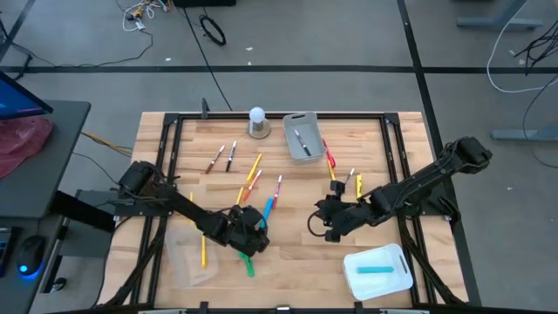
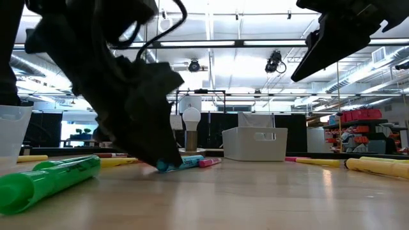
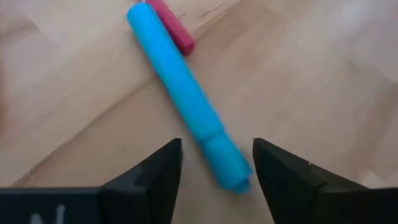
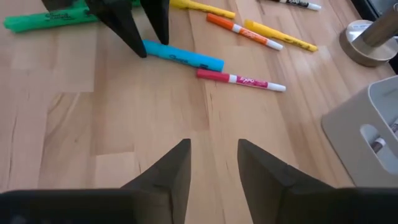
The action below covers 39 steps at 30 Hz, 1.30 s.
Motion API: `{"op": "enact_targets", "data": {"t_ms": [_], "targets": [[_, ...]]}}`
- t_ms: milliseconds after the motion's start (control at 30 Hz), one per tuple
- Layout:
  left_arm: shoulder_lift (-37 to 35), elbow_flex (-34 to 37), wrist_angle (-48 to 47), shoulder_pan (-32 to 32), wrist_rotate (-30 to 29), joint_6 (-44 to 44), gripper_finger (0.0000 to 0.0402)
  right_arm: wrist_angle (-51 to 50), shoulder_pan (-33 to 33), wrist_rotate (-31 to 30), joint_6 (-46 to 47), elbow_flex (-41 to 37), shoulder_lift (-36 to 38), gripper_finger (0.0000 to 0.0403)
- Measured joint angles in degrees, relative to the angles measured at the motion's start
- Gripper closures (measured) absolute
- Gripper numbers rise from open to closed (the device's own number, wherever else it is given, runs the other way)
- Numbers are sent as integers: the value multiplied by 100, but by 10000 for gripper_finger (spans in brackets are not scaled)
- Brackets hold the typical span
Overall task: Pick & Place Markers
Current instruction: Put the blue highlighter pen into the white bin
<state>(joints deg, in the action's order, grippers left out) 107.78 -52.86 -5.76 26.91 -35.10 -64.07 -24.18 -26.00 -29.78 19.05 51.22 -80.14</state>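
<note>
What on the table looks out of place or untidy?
Markers lie scattered at odd angles across the table; the green marker lies apart near the front. Only one marker is in the grey bin. Nothing looks spilled or damaged.

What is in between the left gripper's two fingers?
In the left wrist view, the end of a bright blue plastic marker lies between the left gripper's open fingers, on bare wooden table.

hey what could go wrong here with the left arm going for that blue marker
The left gripper straddles only the tip of the blue marker, so closing there could pivot it or let it slip out. A pink marker lies right against its far end and may get nudged. The green marker sits close by the arm and could be swept.
</note>
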Motion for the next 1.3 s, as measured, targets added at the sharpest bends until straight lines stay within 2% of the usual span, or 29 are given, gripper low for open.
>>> {"op": "enact_targets", "data": {"t_ms": [200, 433, 600, 800, 900, 1033, 1200, 1300], "targets": [[71, -20, -209, -28, -25, -131, 246, 32, 0, 9, -2, 0, -2, 271], [62, -22, -514, -45, 113, -220, 336, 67, 0, 19, -2, 0, -2, 270], [69, -21, -552, -47, 121, -260, 337, 60, 0, 19, -2, 0, -2, 270], [-409, 41, -1004, -36, 65, -234, 337, 237, 2, 15, -37, -114, 0, 270], [-808, 14, -1034, 18, -256, 13, 337, 1027, 20, -46, -105, -597, -2, 270], [-1083, 20, -612, 132, -667, 901, 337, 3260, 157, 12, -30, -1668, -7, 270], [-1103, 15, 767, 135, -835, 2455, 336, 5776, 386, 320, 257, -2767, -28, 256], [-1068, 5, 1620, 80, -842, 3276, 334, 7025, 407, 567, -68, -3094, -132, 230]]}}
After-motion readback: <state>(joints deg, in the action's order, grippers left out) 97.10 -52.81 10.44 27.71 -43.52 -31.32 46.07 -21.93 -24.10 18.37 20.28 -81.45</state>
